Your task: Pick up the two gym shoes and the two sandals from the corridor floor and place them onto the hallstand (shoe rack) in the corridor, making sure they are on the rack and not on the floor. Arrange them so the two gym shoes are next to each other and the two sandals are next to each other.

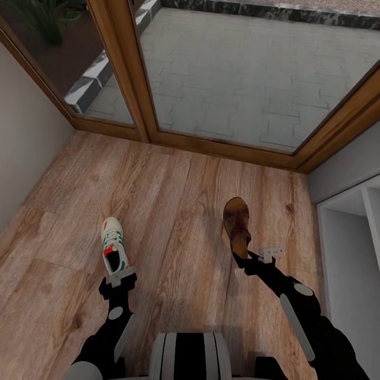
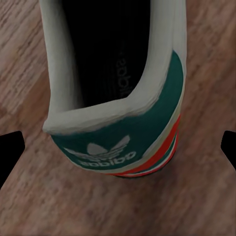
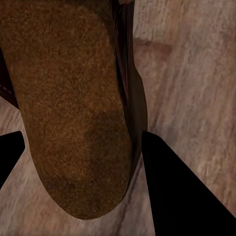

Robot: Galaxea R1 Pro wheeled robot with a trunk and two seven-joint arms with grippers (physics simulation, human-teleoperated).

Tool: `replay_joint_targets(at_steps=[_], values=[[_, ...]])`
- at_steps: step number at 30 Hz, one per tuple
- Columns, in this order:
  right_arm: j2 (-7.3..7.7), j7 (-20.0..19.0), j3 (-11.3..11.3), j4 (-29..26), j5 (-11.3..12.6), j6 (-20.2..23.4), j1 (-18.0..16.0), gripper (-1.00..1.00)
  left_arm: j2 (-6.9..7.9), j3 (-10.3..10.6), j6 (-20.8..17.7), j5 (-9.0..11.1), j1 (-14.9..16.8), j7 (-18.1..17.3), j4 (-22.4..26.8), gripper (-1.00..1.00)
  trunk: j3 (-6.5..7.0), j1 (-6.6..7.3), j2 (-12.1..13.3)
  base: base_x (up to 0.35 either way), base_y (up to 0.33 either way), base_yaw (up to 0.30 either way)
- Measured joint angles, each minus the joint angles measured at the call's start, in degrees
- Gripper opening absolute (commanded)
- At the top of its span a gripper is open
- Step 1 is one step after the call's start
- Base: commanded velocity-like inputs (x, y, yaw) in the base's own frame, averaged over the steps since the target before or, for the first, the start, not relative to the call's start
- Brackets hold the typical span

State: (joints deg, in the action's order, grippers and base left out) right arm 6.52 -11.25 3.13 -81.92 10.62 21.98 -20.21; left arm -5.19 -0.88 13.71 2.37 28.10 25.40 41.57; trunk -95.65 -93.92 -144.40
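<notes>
The left claw sits at the heel of a gym shoe; in the left wrist view its two dark fingertips stand wide apart at either edge, with the shoe's green heel tab between them and clear of both, so the claw is spread and not yet pinching anything; the shoe's long axis runs straight away from the claw, toe toward the glass doors.

The right claw is at the heel of a sandal; in the right wrist view one finger lies right against the sandal's side near the heel, the other shows at the opposite edge; whether it is clamped on the heel can't be told, as contact on the far side is hard to judge from this close. The tan footbed runs away from the claw along the same line, toe toward the doors.

The gym shoe lies on the corridor floor; it and the sandal are well apart, each directly ahead of its own arm; the heel is the near end in both cases. The hallstand stands at the right, so the right arm and its sandal are nearer to it. Only one shoe of each pair is visible here.
</notes>
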Motion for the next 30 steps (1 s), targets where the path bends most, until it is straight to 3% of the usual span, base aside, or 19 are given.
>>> replay_joint_targets(at_steps=[20,30], values=[[-0.01,0.0,0.0,0.0,0.0,0.0,0.0,-1.00,0.00,0.0,0.0,0.0,0.0,0.0,-0.1,1.00,0.00,0.00,0.0,0.000,0.000,0.000],[-0.02,0.0,0.0,0.0,-0.1,0.0,0.0,-1.00,0.00,0.0,1.2,0.1,1.9,0.0,-0.1,1.00,0.00,0.00,0.0,0.000,0.000,0.000]])
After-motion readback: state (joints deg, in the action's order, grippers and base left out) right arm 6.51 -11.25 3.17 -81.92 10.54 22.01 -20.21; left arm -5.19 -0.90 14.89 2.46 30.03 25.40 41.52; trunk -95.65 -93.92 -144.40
